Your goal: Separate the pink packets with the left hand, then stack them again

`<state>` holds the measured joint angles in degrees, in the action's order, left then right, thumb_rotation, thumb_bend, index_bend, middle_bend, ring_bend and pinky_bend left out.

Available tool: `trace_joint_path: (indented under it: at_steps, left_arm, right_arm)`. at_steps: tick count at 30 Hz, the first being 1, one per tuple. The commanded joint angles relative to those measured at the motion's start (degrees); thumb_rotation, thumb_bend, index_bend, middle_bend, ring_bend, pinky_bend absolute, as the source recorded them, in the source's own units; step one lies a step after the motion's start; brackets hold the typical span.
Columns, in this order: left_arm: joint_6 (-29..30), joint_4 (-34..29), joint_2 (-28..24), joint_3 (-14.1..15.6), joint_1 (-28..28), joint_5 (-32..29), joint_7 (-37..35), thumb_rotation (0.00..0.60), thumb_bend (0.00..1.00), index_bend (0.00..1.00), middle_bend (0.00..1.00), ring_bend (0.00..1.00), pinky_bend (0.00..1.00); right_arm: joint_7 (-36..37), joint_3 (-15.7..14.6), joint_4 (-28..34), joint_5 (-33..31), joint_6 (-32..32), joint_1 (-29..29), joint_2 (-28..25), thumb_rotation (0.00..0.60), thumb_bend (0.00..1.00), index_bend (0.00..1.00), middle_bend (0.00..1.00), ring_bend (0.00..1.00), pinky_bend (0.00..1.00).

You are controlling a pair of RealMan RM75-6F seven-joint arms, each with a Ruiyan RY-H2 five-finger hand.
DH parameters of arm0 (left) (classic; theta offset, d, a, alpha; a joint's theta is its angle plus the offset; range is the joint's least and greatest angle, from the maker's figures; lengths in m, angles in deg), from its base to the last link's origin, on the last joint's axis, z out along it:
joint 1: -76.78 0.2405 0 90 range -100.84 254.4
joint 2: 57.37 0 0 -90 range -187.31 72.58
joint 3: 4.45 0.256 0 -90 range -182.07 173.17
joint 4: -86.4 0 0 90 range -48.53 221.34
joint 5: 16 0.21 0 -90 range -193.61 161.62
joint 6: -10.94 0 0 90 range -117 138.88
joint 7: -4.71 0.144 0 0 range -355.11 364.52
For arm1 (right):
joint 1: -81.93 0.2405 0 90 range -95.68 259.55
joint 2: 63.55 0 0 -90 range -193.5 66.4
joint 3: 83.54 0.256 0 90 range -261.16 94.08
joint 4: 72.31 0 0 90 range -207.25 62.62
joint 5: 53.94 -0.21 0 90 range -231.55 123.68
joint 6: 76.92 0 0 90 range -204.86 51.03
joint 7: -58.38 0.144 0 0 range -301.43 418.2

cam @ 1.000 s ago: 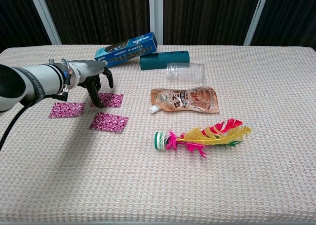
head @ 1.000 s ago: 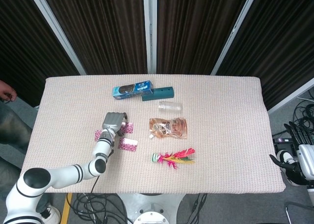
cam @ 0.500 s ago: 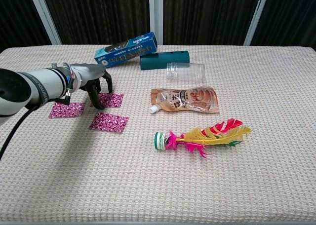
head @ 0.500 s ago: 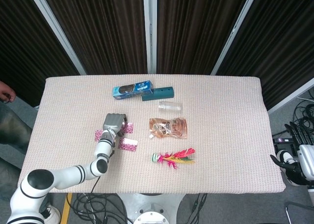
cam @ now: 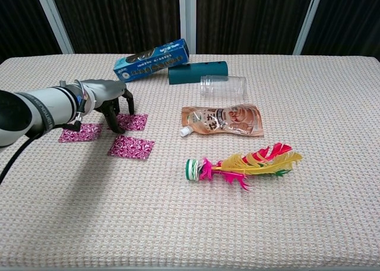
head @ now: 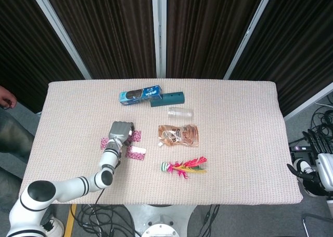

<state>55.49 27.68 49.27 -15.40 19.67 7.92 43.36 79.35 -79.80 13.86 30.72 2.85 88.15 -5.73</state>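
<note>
Three pink packets lie apart on the table: a left one [cam: 80, 132], a far one [cam: 133, 122] and a near one [cam: 131, 147]. The head view shows the same left packet [head: 104, 142], far packet [head: 137, 135] and near packet [head: 136, 153]. My left hand [cam: 110, 98] arches over the gap between the left and far packets, fingers spread and pointing down. Its fingertips [cam: 113, 124] touch down at the far packet's near and far edges, and it holds nothing. It also shows in the head view [head: 119, 131]. My right hand [head: 304, 170] hangs off the table's right side, too small to read.
A blue box [cam: 152, 59], a teal tube [cam: 198, 72] and a clear cup [cam: 223, 86] lie at the back. An orange pouch [cam: 221, 120] and a feathered shuttlecock [cam: 240, 164] lie right of the packets. A person's hand [head: 6, 98] shows at the left edge.
My left hand has drawn slightly left and back, its fingertips sliding the far packet slightly toward the near side. The other two packets have not moved.
</note>
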Motion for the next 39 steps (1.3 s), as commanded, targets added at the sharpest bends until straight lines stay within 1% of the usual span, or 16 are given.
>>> trace_joint_path:
  at_steps: [1, 8, 12, 15, 19, 22, 28, 33, 36, 39]
  left_arm:
    - [0.1, -0.06, -0.02, -0.02, 0.11, 0.04, 0.08, 0.6, 0.26, 0.39, 0.93, 0.94, 0.98]
    - [0.27, -0.99, -0.37, -0.23, 0.42, 0.43, 0.11, 0.6, 0.26, 0.38, 0.93, 0.94, 0.98]
    - [0.21, -0.35, 0.19, -0.1, 0.48, 0.6, 0.3, 0.6, 0.26, 0.38, 0.93, 0.94, 0.98]
    - [0.45, 0.19, 0.55, -0.23, 0.54, 1.08, 0.13, 0.6, 0.26, 0.41, 0.93, 0.94, 0.98]
    - [0.88, 0.18, 0.51, -0.81, 0.92, 2.21, -0.91, 0.6, 0.27, 0.48, 0.93, 0.94, 0.98]
    - [1.24, -1.04, -0.27, -1.09, 1.26, 3.28, -1.55, 0.6, 0.27, 0.49, 0.93, 0.94, 0.98]
    - [3.71, -6.57, -3.53, -0.71, 2.62, 6.96, -2.56, 0.6, 0.27, 0.49, 0.93, 0.94, 0.98]
    - [6.66, -13.97, -7.48, 0.12, 3.87, 9.28, -2.06, 0.6, 0.27, 0.49, 0.93, 0.94, 0.98]
    - [8.55, -18.84, -9.47, 1.03, 4.69, 9.69, -1.15, 0.6, 0.27, 0.48, 0.93, 0.94, 0.98]
    - [10.28, -22.98, -10.56, 1.51, 5.24, 8.7, -0.19, 0.6, 0.27, 0.48, 0.93, 0.94, 0.98]
  right_arm:
    - [-0.02, -0.03, -0.01, 0.03, 0.06, -0.05, 0.01, 0.415, 0.14, 0.01, 0.0, 0.0, 0.0]
    - [-0.05, -0.03, 0.11, 0.08, 0.16, -0.16, -0.09, 0.413, 0.14, 0.01, 0.0, 0.0, 0.0]
    - [-0.05, -0.05, 0.13, 0.08, 0.21, -0.22, -0.06, 0.416, 0.14, 0.0, 0.0, 0.0, 0.0]
    - [-0.02, -0.04, 0.14, -0.01, 0.3, -0.34, -0.12, 0.41, 0.13, 0.01, 0.0, 0.0, 0.0]
    - [0.03, 0.03, 0.13, -0.05, 0.33, -0.36, -0.18, 0.409, 0.14, 0.01, 0.0, 0.0, 0.0]
    - [-0.02, 0.02, 0.17, 0.08, 0.36, -0.34, -0.16, 0.407, 0.14, 0.01, 0.0, 0.0, 0.0]
    - [-0.02, 0.09, 0.17, 0.1, 0.34, -0.28, -0.11, 0.404, 0.14, 0.0, 0.0, 0.0, 0.0]
    - [-0.01, 0.16, 0.19, 0.12, 0.25, -0.18, -0.02, 0.408, 0.14, 0.01, 0.0, 0.0, 0.0]
    - [0.1, 0.2, 0.08, 0.14, 0.11, -0.06, 0.08, 0.41, 0.14, 0.01, 0.0, 0.0, 0.0]
    - [0.21, 0.19, -0.06, 0.27, -0.02, 0.08, 0.24, 0.408, 0.14, 0.0, 0.0, 0.0, 0.0]
